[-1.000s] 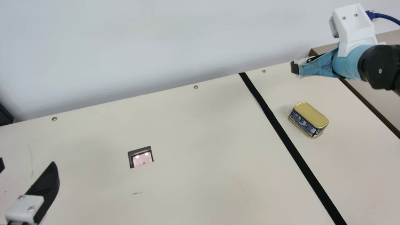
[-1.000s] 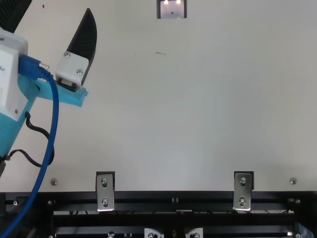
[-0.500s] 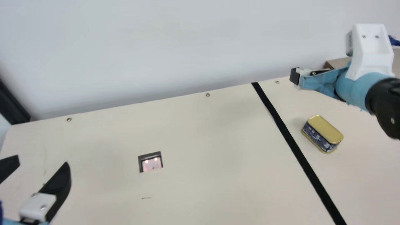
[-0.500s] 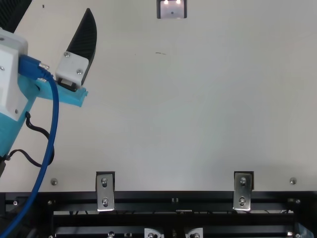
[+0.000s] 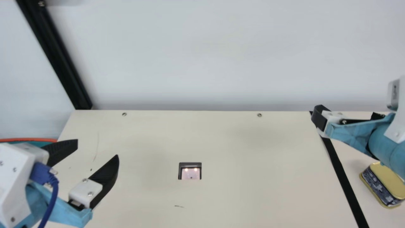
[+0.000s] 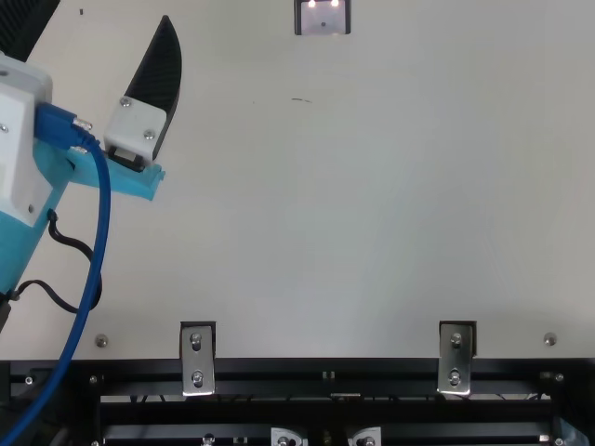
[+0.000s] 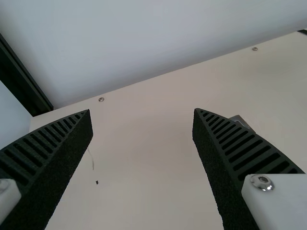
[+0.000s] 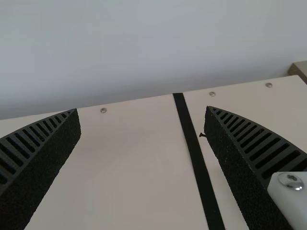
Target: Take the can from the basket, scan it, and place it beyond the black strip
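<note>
Your right arm comes in from the right side of the main view, raised above the surface (image 5: 253, 190) and reaching leftward, its tool (image 5: 348, 117) up near the far end of the black strip (image 5: 343, 183) as you see it there. From the right wrist view, you can tell that this tool (image 8: 142, 112) stands wide open, with a broad gap between its two ribbed fingers and nothing held. The can (image 5: 381, 186) lies on the surface to the right of the strip, apart from it, gold lid up and dark label along its side. In the main view you find it on the near side of the right tool and somewhat to the right, below the arm's blue section, which covers a corner of it; it is outside the fingers' grip. Your left arm stands at the left, its tool (image 5: 97, 148) angled toward the far right, also spread wide with nothing between the fingers. That puts it well apart from the can, with the lit scanner window (image 5: 190, 171) set into the surface between the two. At the far left, behind the left arm's white mount (image 5: 15, 177), you have an orange rim (image 5: 28, 139) with teal below it.
</note>
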